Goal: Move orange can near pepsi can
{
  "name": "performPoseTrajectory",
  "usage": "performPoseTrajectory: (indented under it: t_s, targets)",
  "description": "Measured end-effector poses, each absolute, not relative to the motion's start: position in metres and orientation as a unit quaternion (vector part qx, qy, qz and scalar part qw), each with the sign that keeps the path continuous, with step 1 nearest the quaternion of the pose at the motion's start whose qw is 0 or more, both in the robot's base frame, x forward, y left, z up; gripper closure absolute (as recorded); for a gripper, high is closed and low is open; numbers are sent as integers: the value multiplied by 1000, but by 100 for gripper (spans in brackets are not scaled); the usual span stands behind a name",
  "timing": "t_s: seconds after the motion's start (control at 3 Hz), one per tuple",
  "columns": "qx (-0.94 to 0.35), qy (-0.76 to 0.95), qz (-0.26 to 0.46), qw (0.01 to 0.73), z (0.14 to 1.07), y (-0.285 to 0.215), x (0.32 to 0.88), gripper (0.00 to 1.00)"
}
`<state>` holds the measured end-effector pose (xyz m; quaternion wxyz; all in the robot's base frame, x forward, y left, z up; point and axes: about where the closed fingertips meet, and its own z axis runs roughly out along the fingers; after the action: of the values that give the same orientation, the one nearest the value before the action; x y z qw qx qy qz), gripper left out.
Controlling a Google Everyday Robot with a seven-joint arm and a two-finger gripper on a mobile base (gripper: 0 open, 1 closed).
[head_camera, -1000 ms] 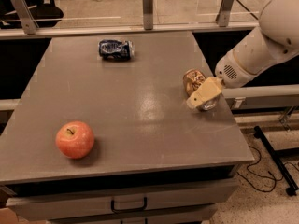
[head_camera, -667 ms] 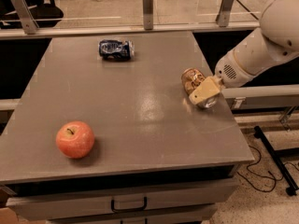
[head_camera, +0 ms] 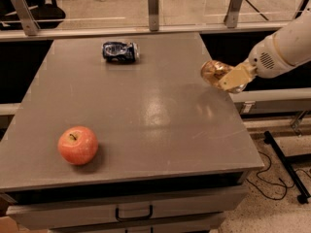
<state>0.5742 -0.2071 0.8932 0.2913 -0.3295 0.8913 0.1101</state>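
Since a second ago the gripper (head_camera: 226,79) and the orange can (head_camera: 212,71) have shifted together to the right and a little higher in the camera view, while the pepsi can (head_camera: 120,51) and the apple (head_camera: 77,145) lie where they were. The gripper now sits at the right edge of the grey table (head_camera: 146,106), reaching in from the right on a white arm (head_camera: 284,50). Its tan fingers (head_camera: 236,75) are closed on the orange can, which tilts on its side in the grasp, partly over the table's right rim; whether it touches the surface cannot be told. The pepsi can lies on its side near the far edge of the table, left of the middle and well apart from the orange can. The apple rests near the front left corner, far from both cans. Below the tabletop a drawer front carries a dark handle (head_camera: 133,212). Behind the table runs a rail with metal posts (head_camera: 153,8). A black cable (head_camera: 272,171) trails on the floor to the right.
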Motion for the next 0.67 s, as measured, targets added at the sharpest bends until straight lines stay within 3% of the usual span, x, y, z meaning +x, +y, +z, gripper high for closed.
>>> performPoseTrajectory:
  t_s: [0.67]
  targets:
    - [-334, 889, 109, 293, 895, -205, 575, 100]
